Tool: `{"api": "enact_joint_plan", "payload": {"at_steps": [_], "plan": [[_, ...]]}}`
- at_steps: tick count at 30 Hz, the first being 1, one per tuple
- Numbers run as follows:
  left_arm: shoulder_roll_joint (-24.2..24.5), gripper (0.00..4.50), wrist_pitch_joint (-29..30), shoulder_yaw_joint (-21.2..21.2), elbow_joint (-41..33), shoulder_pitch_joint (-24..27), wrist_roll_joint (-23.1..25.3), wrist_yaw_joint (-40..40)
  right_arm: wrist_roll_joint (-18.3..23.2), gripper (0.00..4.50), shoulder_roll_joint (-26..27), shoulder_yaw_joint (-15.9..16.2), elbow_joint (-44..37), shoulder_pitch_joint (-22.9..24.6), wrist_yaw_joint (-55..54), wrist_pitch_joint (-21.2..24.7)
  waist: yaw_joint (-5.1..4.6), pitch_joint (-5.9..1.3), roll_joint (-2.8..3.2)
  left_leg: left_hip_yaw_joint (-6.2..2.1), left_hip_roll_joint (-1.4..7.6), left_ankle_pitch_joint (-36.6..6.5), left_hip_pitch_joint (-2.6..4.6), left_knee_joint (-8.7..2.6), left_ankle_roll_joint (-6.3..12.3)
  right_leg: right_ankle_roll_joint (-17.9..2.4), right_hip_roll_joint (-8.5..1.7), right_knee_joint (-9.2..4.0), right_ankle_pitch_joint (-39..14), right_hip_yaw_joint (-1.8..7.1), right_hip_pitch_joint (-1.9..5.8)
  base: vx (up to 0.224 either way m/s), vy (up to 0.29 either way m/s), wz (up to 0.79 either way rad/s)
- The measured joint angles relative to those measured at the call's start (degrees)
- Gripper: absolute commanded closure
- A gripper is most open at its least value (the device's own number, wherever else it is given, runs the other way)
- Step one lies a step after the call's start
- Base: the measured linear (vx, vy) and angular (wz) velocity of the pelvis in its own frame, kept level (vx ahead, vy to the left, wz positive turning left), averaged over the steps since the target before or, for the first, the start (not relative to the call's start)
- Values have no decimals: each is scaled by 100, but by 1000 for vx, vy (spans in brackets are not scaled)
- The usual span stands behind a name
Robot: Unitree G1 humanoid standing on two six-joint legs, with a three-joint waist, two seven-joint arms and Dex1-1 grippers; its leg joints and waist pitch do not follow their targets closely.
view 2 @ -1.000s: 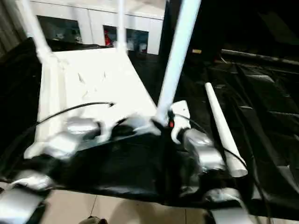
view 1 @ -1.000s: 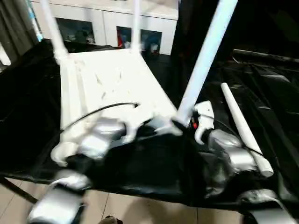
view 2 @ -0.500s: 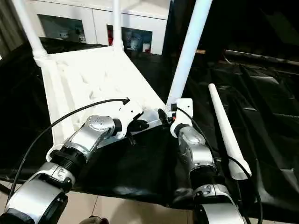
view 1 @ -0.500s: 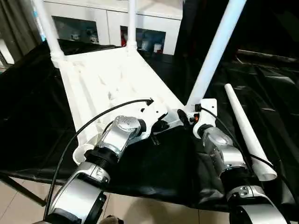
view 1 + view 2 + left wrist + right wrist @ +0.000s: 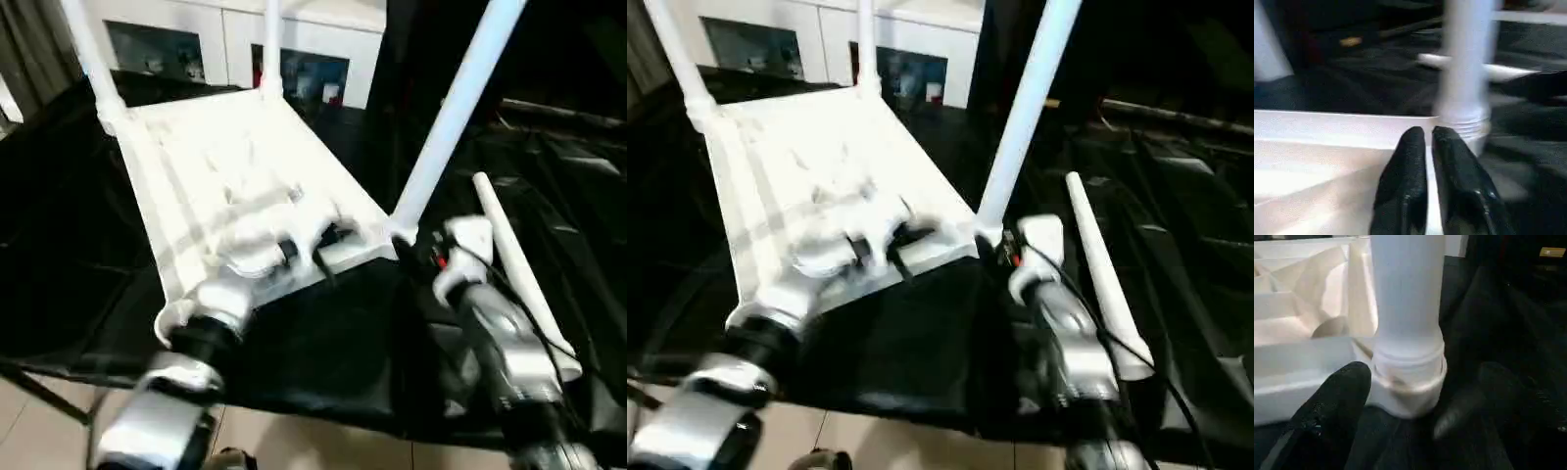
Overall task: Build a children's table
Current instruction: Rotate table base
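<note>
**Three legs seated, fourth leg loose on the cloth**

I see the white tabletop (image 5: 245, 176) lying upside down on the black cloth (image 5: 323, 343), ribbed underside up, its long axis running from near-left to far. Three white legs stand in its corner sockets: one at the far-left corner (image 5: 83, 49), one at the far-right corner (image 5: 269, 49), and one at the near-right corner (image 5: 451, 117), leaning slightly to the right as it rises. The near-left corner socket (image 5: 174, 318) has no leg in it. The fourth leg (image 5: 514, 264) lies loose on the cloth to the right of the tabletop, well apart from it, thick end toward me.

My left gripper (image 5: 1428, 134) sits over the near edge of the tabletop, just left of the near-right leg's base. Its two black fingers (image 5: 1405, 176) are pressed almost together with only a thin slit between them, and they pinch nothing.

My right gripper (image 5: 1420, 396) is at the base of the near-right leg, fingers spread wide on either side of the socket collar (image 5: 1408, 377). The left finger (image 5: 1332, 406) lies just beside the collar; I cannot tell whether it touches.

A white cabinet with glass doors (image 5: 225, 44) stands beyond the far end.
</note>
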Motion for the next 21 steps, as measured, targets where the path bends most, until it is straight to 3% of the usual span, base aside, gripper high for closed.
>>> {"api": "enact_joint_plan", "payload": {"at_steps": [4,5,7,8,10,11,12,16,21], "plan": [[767,351,672,495,-531,139,371,611,-28,59,-27,224,-83,79,137,281,-115,1,-1,-1,4,2,11,-1,-7,0,2,5,0,-1,3,0,0,0],[1032,328,811,601,-637,179,593,841,-47,59,-15,320,-79,76,152,397,-135,2,-2,-1,4,2,10,-3,-7,0,3,4,0,-1,2,0,0,0],[1367,321,1021,779,-760,247,884,1116,-93,59,-2,409,-19,38,156,521,-131,2,-1,0,2,1,6,-6,-8,1,3,-3,0,0,1,0,0,0],[1661,318,1281,829,-961,389,1145,1306,-184,89,28,498,110,-60,156,597,-163,1,-3,0,2,0,5,-7,-9,1,3,-3,0,-1,1,0,0,0],[1999,309,1813,1043,-1299,625,1446,1554,-249,97,55,555,373,-220,144,694,-177,5,-9,0,2,0,0,-8,-9,1,3,-4,0,-3,-3,0,0,0],[2127,279,2090,1173,-1458,723,1571,1664,-270,115,54,561,524,-300,147,747,-164,6,-13,0,2,0,-2,-8,-9,0,3,-5,0,-4,-4,0,0,0],[2215,277,2209,1225,-1529,782,1635,1721,-291,128,59,570,621,-371,151,779,-134,7,-15,0,2,1,-2,-7,-9,0,3,-4,0,-5,-3,0,0,0],[2599,247,2544,1207,-1630,1156,1860,1721,-369,147,175,686,959,-680,161,730,-77,6,-16,-1,1,4,5,0,-13,-1,1,3,1,-2,3,0,0,0],[2752,198,3251,804,-1935,1885,1788,978,-374,198,239,659,1480,-951,143,630,-46,2,-33,-1,-1,6,9,9,-16,-6,-1,3,6,1,7,0,0,0]]}}
